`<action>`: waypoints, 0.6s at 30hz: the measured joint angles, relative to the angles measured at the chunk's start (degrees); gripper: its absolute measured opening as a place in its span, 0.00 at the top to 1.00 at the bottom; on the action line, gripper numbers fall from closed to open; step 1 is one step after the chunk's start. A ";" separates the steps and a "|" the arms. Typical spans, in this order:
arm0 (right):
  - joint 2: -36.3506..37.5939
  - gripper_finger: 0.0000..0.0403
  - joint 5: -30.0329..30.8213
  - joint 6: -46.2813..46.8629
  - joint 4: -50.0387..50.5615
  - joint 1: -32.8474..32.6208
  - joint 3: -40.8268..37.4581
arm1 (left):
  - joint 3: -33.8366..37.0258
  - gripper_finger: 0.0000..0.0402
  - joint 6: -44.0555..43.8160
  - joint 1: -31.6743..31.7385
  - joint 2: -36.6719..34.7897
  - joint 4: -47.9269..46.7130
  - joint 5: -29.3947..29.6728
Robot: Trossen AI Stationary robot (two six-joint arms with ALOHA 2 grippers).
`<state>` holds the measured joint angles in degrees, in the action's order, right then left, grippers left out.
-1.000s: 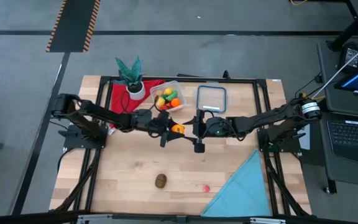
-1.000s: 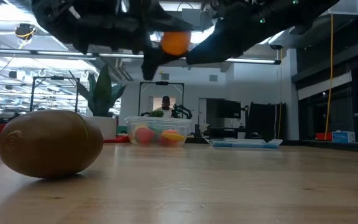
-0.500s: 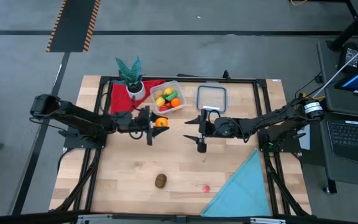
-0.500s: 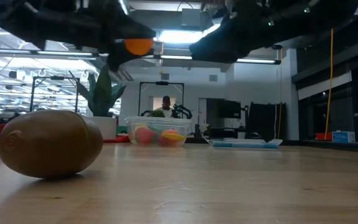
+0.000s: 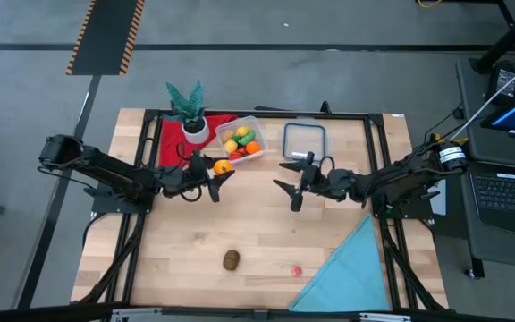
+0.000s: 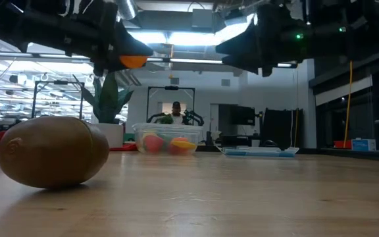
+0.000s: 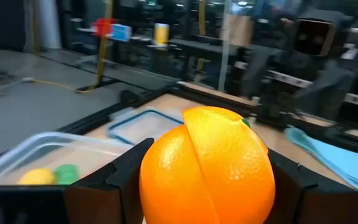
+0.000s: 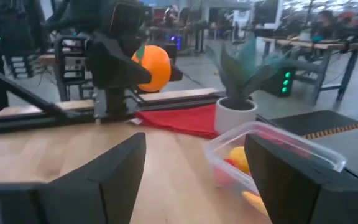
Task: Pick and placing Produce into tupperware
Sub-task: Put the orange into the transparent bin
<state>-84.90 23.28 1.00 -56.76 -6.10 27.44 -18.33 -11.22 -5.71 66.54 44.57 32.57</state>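
Note:
My left gripper [image 5: 219,169] is shut on a toy orange [image 5: 223,165], just on the near side of the clear tupperware [image 5: 242,139], which holds several yellow, green, orange and red pieces. The orange fills the left wrist view [image 7: 207,165] and hangs high in the low view [image 6: 133,61]. My right gripper [image 5: 289,183] is open, holds nothing, and hovers near the table's middle, in front of the lid. A brown kiwi [image 5: 231,259] and a small pink piece [image 5: 297,270] lie on the near part of the table. My left gripper pinches the toy orange between its two fingers, one on each side of its round body [image 7: 160,168]. The fingers come level from the table's left. The orange is lifted clear of the table [image 6: 133,61].
A potted plant in a white pot [image 5: 190,114] stands on a red cloth [image 5: 170,139] left of the tupperware. The flat clear lid [image 5: 304,140] lies right of it. A light blue cloth [image 5: 351,268] covers the near right corner. A black frame rims the table [image 5: 257,114].
My left gripper has carried the orange from the table's middle toward the left and far side, up to the tupperware's near edge, staying shut on it. My right gripper has drawn back toward the right, away from the orange.

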 joint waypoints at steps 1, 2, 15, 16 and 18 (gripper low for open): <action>-0.02 0.32 0.61 0.06 -1.18 -0.01 -0.59 | 0.00 0.46 0.03 -0.13 0.02 -0.02 1.57; 0.00 0.32 1.20 0.07 -1.72 -0.01 -0.96 | 0.00 0.46 0.38 -0.26 0.00 0.02 2.73; -0.04 0.32 3.73 0.11 -1.50 -0.01 -1.05 | 0.00 0.45 2.79 -0.30 0.03 -0.02 7.55; -0.04 0.32 3.74 0.28 -1.50 -0.01 -1.05 | 0.00 0.45 2.77 -0.16 0.04 -0.02 7.83; -0.04 0.32 3.72 0.49 -1.48 -0.01 -1.05 | 0.00 0.45 2.17 0.45 0.04 -0.13 8.19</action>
<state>-84.95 27.00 1.49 -58.24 -6.11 26.39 -18.33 -9.05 -5.25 66.59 44.44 40.76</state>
